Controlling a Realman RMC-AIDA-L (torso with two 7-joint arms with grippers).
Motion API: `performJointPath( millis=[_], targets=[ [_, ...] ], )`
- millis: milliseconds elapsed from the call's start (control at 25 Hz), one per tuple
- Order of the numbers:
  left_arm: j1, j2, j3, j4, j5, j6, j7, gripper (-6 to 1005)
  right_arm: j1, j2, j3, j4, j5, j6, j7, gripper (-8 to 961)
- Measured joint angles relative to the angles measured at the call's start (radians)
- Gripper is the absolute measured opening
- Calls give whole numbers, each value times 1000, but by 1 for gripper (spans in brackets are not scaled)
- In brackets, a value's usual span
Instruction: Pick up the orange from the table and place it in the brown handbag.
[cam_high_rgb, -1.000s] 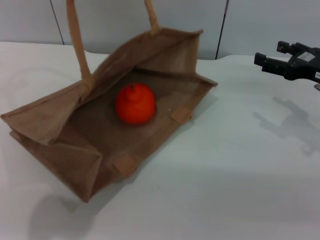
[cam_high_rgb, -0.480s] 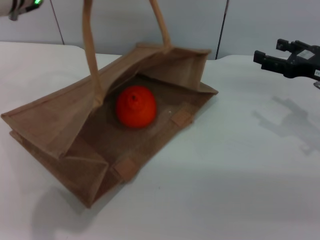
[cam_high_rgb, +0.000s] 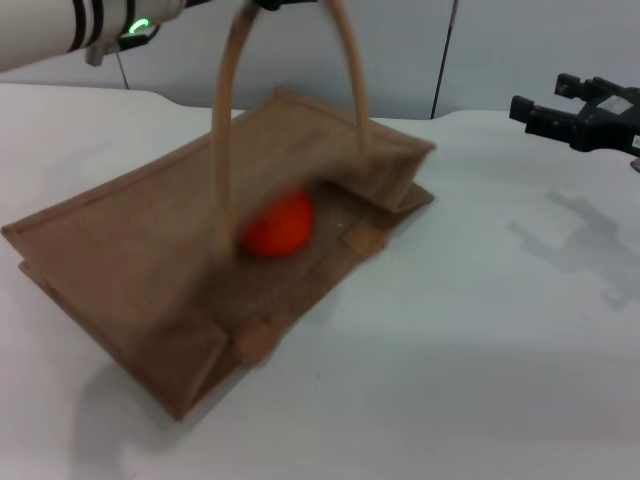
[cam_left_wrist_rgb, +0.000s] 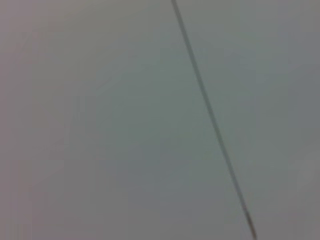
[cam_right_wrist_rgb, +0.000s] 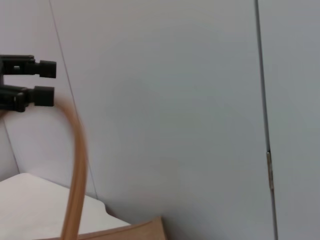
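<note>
My left pincer (cam_right_wrist_rgb: 30, 82) shows only in the right wrist view, as two dark fingertips spread apart just above the top of a tan handle loop (cam_right_wrist_rgb: 75, 170). It is not gripping the handle. In the head view my left arm (cam_high_rgb: 70, 30) comes in across the top left corner, with a green light lit on it, and both sides of one handle of the brown handbag (cam_high_rgb: 180, 270) rise up toward it and run out of view.

The bag lies tilted on the white surface (cam_high_rgb: 480, 350), its mouth open toward me. The orange (cam_high_rgb: 278, 224) sits inside it, partly hidden behind the handle and the upper wall of the bag.

My right pincer (cam_high_rgb: 575, 115) hangs well apart from the bag at the right edge of the view, above the surface, its dark fingers spread and holding nothing.

My left wrist view shows only a pale wall with a thin dark seam.
</note>
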Motion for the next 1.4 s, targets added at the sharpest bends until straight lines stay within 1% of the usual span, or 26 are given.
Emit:
performJointPath(
  millis=[120,280,400,640,720,760,800,880,920,960,1000,1040,1080,1120,1160,1200,1240,1280,1400],
  targets=[
    [4,0,0,-17,-104,-12,92,878,-2,0,11,0,0,0,0,893],
    [4,0,3,-66,-279,-41,241,878,-2,0,13,0,0,2,1,893],
    [8,-1,0,-81,-325,-40,281,878,-1,0,13,0,0,4,2,893],
    [39,-4,-27,-92,-337,2,304,878,-5,2,13,0,0,4,-22,893],
    [63,-6,-26,-100,-354,47,339,878,-15,15,25,0,2,4,-83,893],
    [71,-6,-25,-110,-370,64,359,878,-22,26,34,-1,3,4,-121,893],
    [79,-6,-23,-132,-407,88,400,878,-34,45,61,-1,7,4,-177,893],
    [91,-6,-24,-186,-515,115,506,878,-62,89,134,-1,8,3,-296,892],
    [94,-7,-28,-214,-580,121,562,878,-76,105,175,-3,15,4,-358,892],
    [105,-7,-37,-279,-754,125,712,878,-89,117,208,-9,27,4,-403,892],
    [105,-7,-37,-279,-754,125,712,878,-100,121,234,-28,53,10,-445,892],
    [113,-7,-43,-310,-849,128,792,878,-107,121,253,-56,92,20,-483,892],
    [131,-7,-52,-367,-1022,129,951,878,-110,120,268,-92,137,33,-520,892],
    [131,-7,-52,-367,-1022,129,951,878,-111,117,288,-133,183,51,-567,892],
    [143,-7,-56,-396,-1108,125,1040,878,-112,116,313,-172,219,68,-613,892],
    [162,-8,-62,-451,-1243,104,1182,878,-114,116,339,-210,257,90,-668,892],
    [162,-8,-62,-451,-1243,104,1182,878,-116,115,374,-252,292,119,-729,892],
    [170,-9,-61,-483,-1320,83,1265,878,-118,115,400,-291,319,146,-779,892],
    [175,-11,-57,-567,-1490,25,1418,878,-121,116,474,-418,398,236,-920,892]
  ],
)
